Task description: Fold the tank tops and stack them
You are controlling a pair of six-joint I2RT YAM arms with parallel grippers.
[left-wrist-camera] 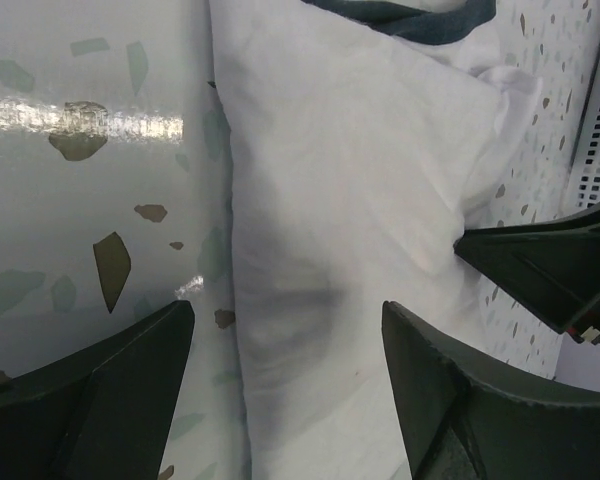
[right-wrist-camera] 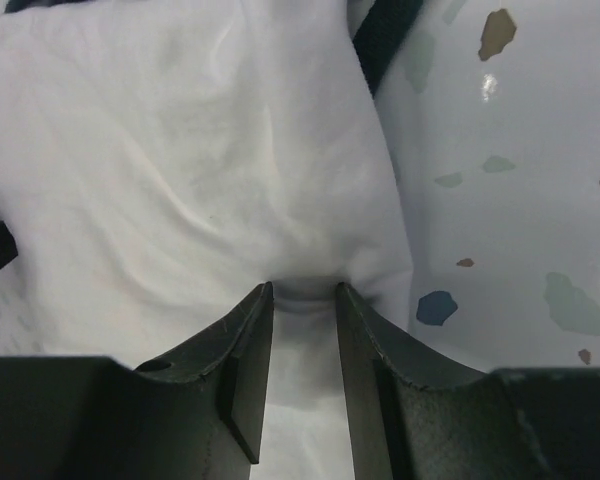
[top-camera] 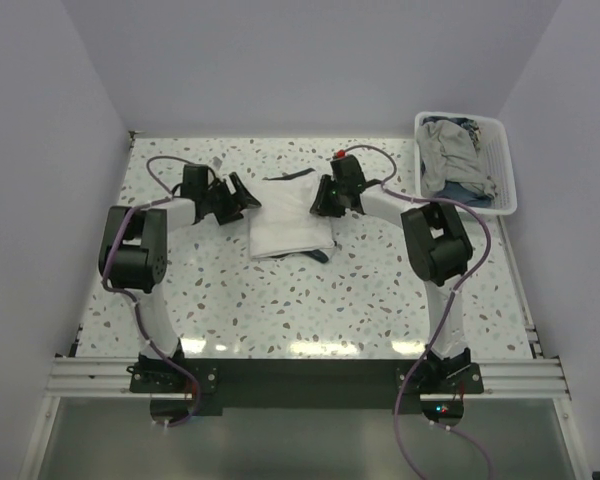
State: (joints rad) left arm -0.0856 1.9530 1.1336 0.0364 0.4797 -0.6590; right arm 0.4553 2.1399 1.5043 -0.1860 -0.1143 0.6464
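The white tank top (top-camera: pixel 290 228) lies folded into a small rectangle in the middle of the table, with navy trim (top-camera: pixel 315 256) poking out at its near edge. My left gripper (top-camera: pixel 235 200) hovers open at its left edge; in the left wrist view its fingers straddle the white cloth (left-wrist-camera: pixel 330 200) without touching it. My right gripper (top-camera: pixel 328 205) sits on the right edge. In the right wrist view the cloth (right-wrist-camera: pixel 180 150) puckers between its narrow jaws (right-wrist-camera: pixel 304 288), which stand part open. A grey tank top (top-camera: pixel 448 150) lies crumpled in the basket.
The white slatted basket (top-camera: pixel 507 190) stands at the back right corner, holding the grey cloth and some darker fabric. A thin dark strap (top-camera: pixel 290 176) lies on the speckled table (top-camera: pixel 280 300) behind the folded top. Grey walls close in on three sides.
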